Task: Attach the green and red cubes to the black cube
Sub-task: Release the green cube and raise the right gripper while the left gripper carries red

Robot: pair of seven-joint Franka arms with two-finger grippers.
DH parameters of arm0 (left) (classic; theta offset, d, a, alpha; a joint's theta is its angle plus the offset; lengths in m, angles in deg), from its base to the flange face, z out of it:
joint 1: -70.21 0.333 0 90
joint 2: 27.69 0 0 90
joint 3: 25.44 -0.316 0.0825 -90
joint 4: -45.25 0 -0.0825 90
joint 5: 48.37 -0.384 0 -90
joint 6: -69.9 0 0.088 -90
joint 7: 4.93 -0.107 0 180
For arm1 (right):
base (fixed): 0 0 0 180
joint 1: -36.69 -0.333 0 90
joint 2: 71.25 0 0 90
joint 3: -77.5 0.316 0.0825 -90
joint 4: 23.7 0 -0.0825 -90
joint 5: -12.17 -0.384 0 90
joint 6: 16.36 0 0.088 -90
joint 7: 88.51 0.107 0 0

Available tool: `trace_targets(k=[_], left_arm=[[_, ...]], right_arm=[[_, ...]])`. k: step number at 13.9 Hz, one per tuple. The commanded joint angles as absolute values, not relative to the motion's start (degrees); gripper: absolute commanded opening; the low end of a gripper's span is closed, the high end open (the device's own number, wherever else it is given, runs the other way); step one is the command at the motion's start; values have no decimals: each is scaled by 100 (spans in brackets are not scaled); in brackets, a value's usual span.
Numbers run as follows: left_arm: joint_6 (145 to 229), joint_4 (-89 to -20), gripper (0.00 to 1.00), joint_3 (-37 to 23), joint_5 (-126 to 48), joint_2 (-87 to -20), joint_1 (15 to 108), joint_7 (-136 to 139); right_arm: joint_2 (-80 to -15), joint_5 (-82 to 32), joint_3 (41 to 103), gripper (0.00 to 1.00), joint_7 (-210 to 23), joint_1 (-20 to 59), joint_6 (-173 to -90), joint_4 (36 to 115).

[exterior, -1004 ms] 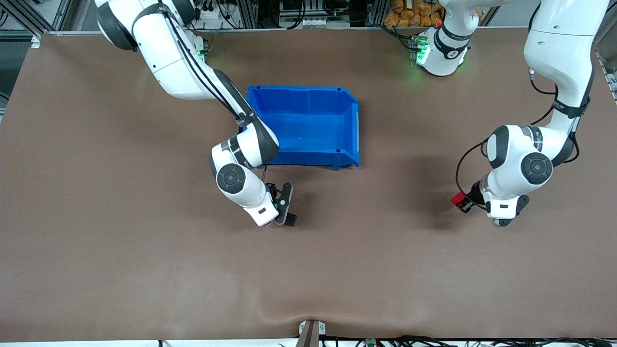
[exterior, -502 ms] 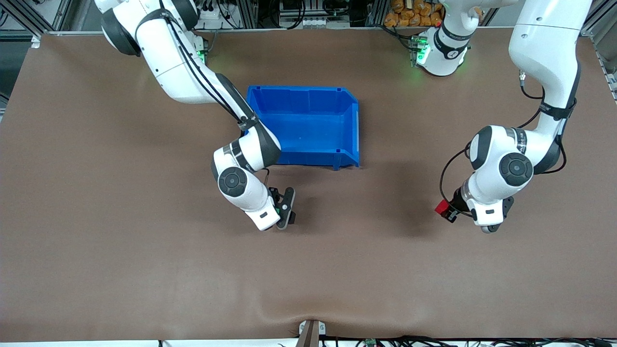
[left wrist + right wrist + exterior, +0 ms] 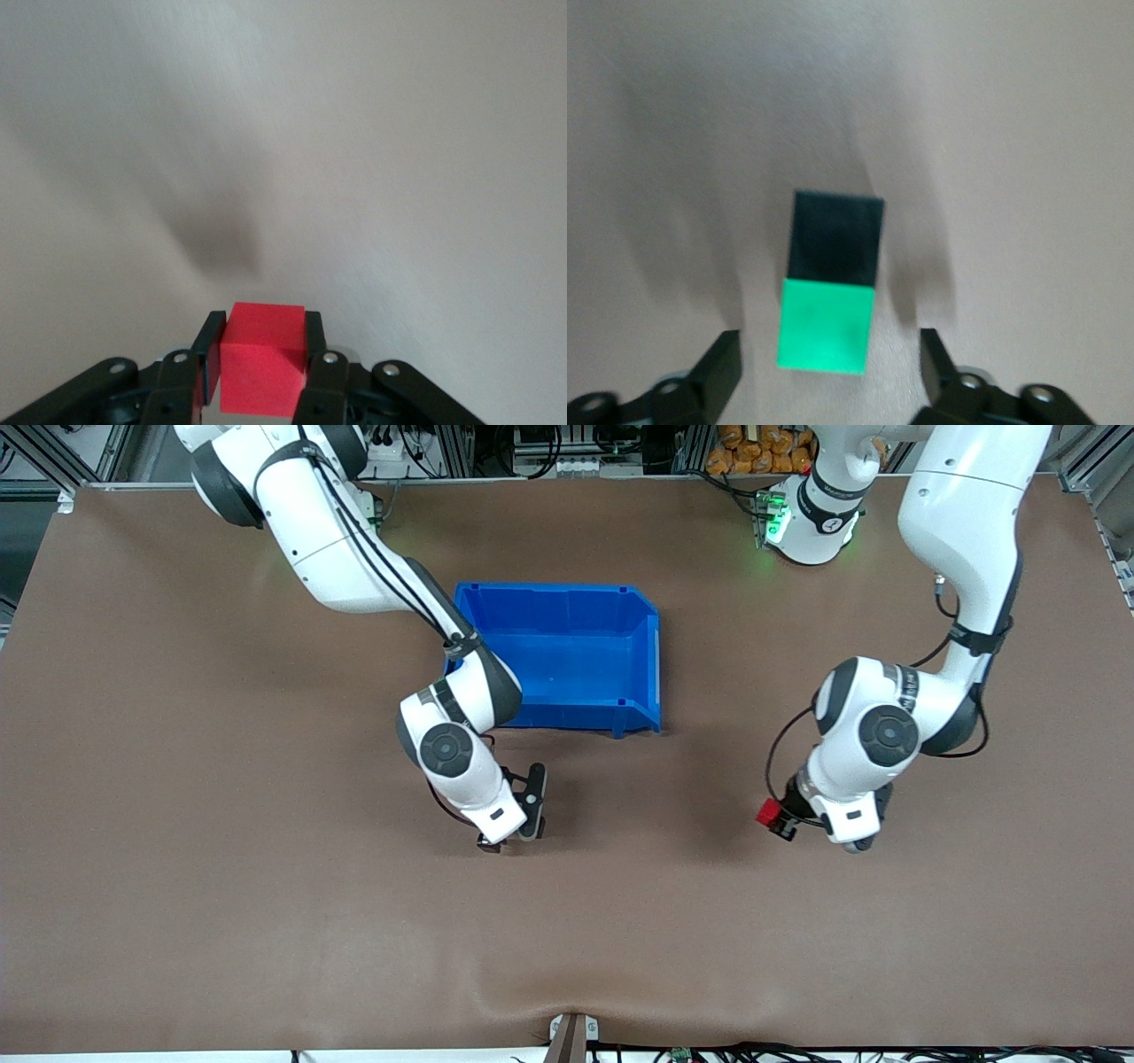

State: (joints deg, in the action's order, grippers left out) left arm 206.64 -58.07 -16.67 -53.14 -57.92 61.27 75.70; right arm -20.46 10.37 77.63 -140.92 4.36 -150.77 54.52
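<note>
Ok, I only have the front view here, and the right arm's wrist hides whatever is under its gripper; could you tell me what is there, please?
Observer: The green cube and the black cube lie on the table there, touching face to face.
Operator: Thank you. Is the right gripper gripping them?
Observer: No, the right gripper is open, with one finger on either side of the green cube and a gap showing at each.
Operator: And is the red cube seated well?
Observer: The left gripper is shut on the red cube, which sits squarely between its fingers, over bare table.
</note>
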Motion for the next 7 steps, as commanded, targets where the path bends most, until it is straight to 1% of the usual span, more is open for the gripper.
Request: trace_targets(k=[1,3,5,7], left_arm=[[20542,-5451,0,-1377,-5032,-5950,6116,8110],[20534,-5031,0,-1261,-4943,-6230,5889,8523],[20533,-4565,0,-1261,-4934,-6546,5563,8839],[20533,-4108,0,-1261,-4934,-6872,5335,9217]], right_arm=[[-2063,1260,7724,100,-14081,338,-14960,5320],[-2185,1278,7732,100,-14168,443,-14891,5337],[-2360,1182,7759,100,-14178,601,-14505,5346],[-2685,1173,7724,100,-14125,732,-13996,5355]])
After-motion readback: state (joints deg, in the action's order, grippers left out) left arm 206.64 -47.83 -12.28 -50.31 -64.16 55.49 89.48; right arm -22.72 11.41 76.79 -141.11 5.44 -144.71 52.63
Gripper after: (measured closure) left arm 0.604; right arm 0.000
